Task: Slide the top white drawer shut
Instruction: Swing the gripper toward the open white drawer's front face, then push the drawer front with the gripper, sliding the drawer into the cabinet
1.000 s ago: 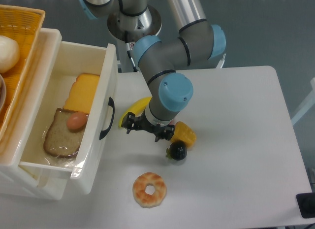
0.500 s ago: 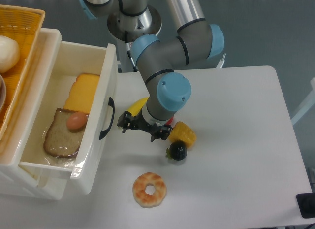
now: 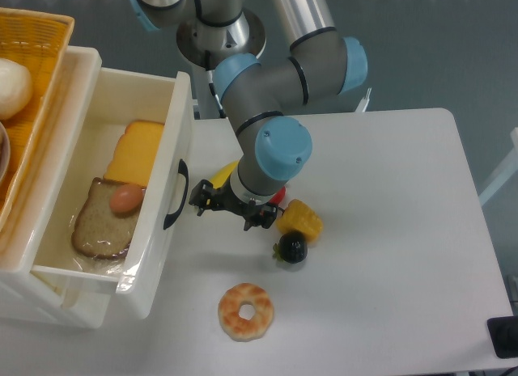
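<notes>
The top white drawer (image 3: 154, 230) stands pulled out to the right, its black curved handle (image 3: 175, 195) on the front panel. Inside lie a slice of bread (image 3: 95, 222), an orange cheese slice (image 3: 136, 154) and a small brown egg (image 3: 125, 198). My gripper (image 3: 224, 208) hangs low over the table just right of the handle, a short gap away from the drawer front. Its black fingers (image 3: 198, 202) spread apart with nothing between them, so it is open. The lower drawer is hidden under the top one.
A yellow wicker basket (image 3: 32, 44) with a white round thing (image 3: 12, 86) sits on top at the left. On the table lie a banana (image 3: 222, 175), a yellow corn piece (image 3: 301, 221), a dark round fruit (image 3: 292, 248) and a doughnut (image 3: 246, 311).
My gripper has moved slowly left toward the drawer's front, closing some of the gap to the handle. The drawer has not moved.
</notes>
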